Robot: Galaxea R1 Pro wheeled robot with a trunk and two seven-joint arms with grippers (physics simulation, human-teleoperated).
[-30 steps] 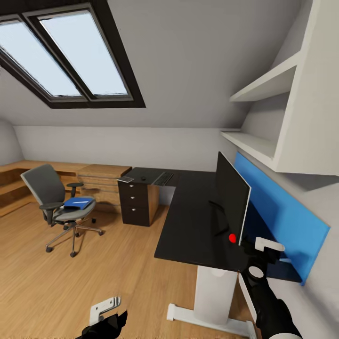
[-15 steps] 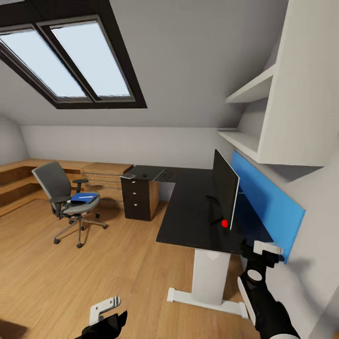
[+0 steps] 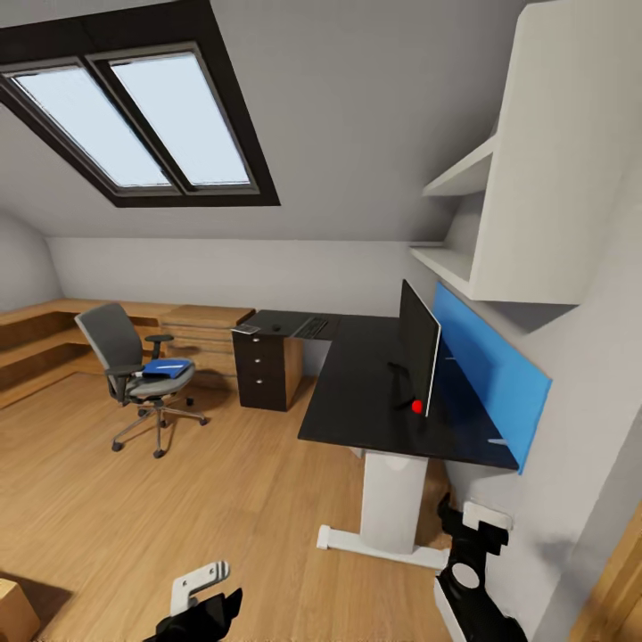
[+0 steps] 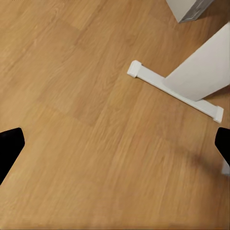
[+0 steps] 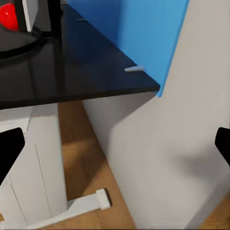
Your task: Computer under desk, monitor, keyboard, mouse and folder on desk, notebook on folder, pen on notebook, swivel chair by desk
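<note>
Head view shows both arms low at the bottom edge: the left tool (image 3: 198, 584) at about 6 o'clock over bare wooden floor (image 3: 178, 499), and the right tool (image 3: 481, 526) at about 5 o'clock, just beside the white pedestal leg (image 3: 390, 499) of the worktop (image 3: 361, 392). In the wrist views the dark fingertips (image 4: 9, 146) of the left tool stand far apart at both edges, so it is wide and holds nothing; the right tool (image 5: 115, 148) is wide too and empty.

From there outward, the monitor (image 3: 417, 343) stands upright on the worktop at about 11 o'clock from the right tool. The keyboard (image 3: 309, 327) and a small dark thing, probably the mouse (image 3: 276, 327), lie at the far end above the drawer unit (image 3: 263, 370). The swivel chair (image 3: 134, 374) stands well apart at 10 o'clock, with the blue folder (image 3: 168, 366) on its seat.

The main risk, in my judgement, is the right arm: it is close to the wall (image 3: 571, 428) and the pedestal, so a turn of the base could knock it against them or shake the monitor. Also the chair rolls, so pushing on the folder could move it away.
</note>
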